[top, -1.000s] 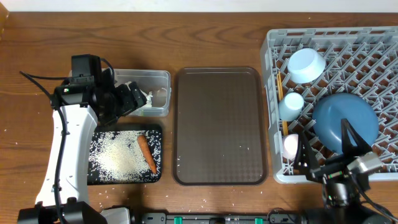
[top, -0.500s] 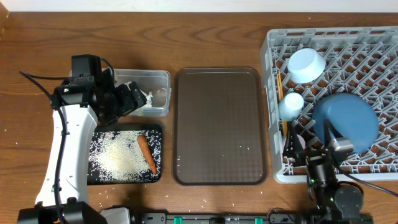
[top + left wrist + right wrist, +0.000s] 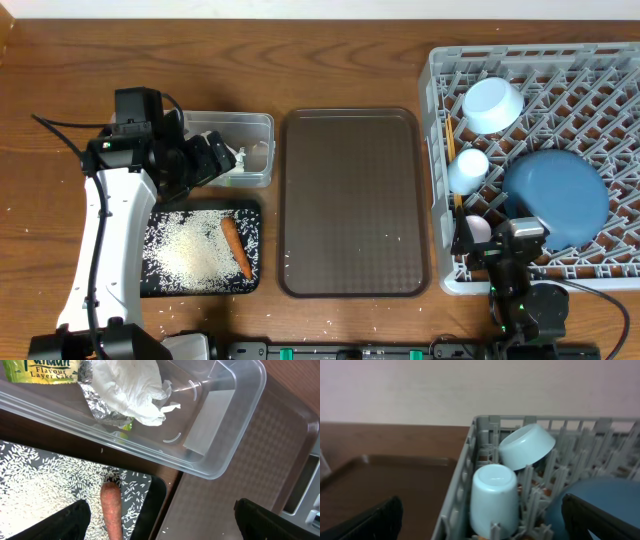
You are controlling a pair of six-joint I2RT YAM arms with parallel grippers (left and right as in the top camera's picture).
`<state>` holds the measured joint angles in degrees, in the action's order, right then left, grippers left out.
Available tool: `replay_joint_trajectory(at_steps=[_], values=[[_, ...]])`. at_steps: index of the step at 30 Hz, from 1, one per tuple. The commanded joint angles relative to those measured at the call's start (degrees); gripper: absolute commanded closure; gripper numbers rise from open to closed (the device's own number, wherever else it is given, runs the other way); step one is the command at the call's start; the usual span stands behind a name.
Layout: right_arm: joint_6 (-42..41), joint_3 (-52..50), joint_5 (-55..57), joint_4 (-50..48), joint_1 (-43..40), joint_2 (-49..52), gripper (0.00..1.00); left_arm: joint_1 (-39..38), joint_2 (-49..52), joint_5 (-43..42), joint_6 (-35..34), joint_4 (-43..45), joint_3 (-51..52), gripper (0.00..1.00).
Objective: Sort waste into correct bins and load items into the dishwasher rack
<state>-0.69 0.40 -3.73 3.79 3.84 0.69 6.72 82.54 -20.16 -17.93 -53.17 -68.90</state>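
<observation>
The clear tub [image 3: 255, 125] holds the crumpled tissue [image 3: 131, 389] and the yellow-green wrapper [image 3: 44, 369]. The black tray [image 3: 252, 215] below it holds rice [image 3: 185, 250] and the carrot [image 3: 236, 248]. My left gripper [image 3: 214, 160] is open and empty, over the tub's front edge [image 3: 160, 525]. The grey rack [image 3: 438, 120] holds the light-blue bowl [image 3: 493, 103], light-blue cup [image 3: 467, 170], dark-blue plate [image 3: 555, 195], white-pink cup [image 3: 478, 230] and chopsticks [image 3: 451, 140]. My right gripper [image 3: 497, 243] is open and empty at the rack's front edge, facing the upturned cup [image 3: 494, 497].
The brown serving tray [image 3: 352, 200] lies between the bins and the rack, with a few rice grains on it. More grains lie on the wooden table [image 3: 180, 318] below the black tray. The rack's wall [image 3: 465, 485] stands just ahead of my right gripper.
My right arm has come down at the rack's front edge. The white-pink cup stays in the rack's front-left corner. My left arm has not moved.
</observation>
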Motion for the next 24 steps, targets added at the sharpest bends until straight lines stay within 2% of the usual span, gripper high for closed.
replay_joint_trajectory(at_steps=[1, 24], values=[[9.07, -0.13, 1.14, 0.28, 1.66, -0.44, 0.01, 0.22, 0.02, 0.55, 0.55, -0.17, -0.26, 0.05], [9.55, -0.11, 3.5, 0.35, 0.63, -0.42, 0.01, 0.24, 0.02, 0.55, 0.52, -0.15, -0.26, 0.05]])
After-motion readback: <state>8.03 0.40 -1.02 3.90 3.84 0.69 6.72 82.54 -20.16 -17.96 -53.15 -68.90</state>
